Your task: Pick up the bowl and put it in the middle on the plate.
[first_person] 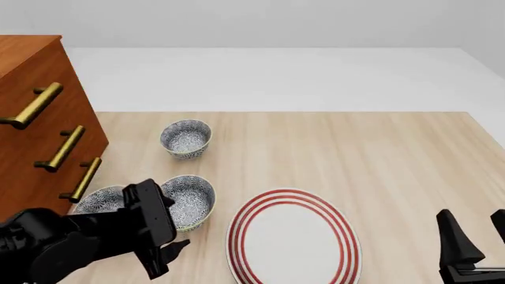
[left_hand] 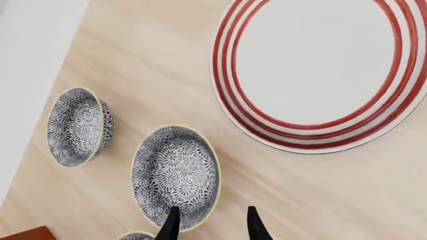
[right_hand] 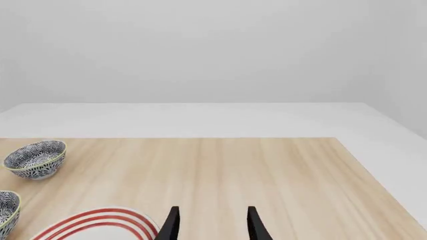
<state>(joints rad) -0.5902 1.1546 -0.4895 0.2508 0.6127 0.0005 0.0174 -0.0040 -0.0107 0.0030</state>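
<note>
1. Blue-and-white and cream-rimmed, the bowl (first_person: 189,201) sits upright on the wooden table (first_person: 379,160), just beside the plate (first_person: 294,239) on its left, with a narrow strip of bare wood between their rims.
2. In the left wrist view, the same bowl (left_hand: 175,177) lies directly ahead of the left gripper (left_hand: 212,224); one dark fingertip (left_hand: 171,222) overlaps the bowl's near rim, while the other stands over bare wood on the plate's side.
3. Both left fingers are spread apart with nothing between them; whether the one tip touches the rim cannot be told.
4. A second bowl (first_person: 186,138) stands farther from the plate, toward the table's far edge, well apart from the first.
5. A third bowl (first_person: 100,200) sits just beside the first, on the side away from the plate, near the wooden drawer cabinet (first_person: 32,130) with brass handles; the left arm partly covers it.
6. To the plate's right, the right gripper (first_person: 477,234) hovers well apart from it, fingers spread and empty.
7. White with three red rings, the plate (left_hand: 320,70) carries nothing.
</note>
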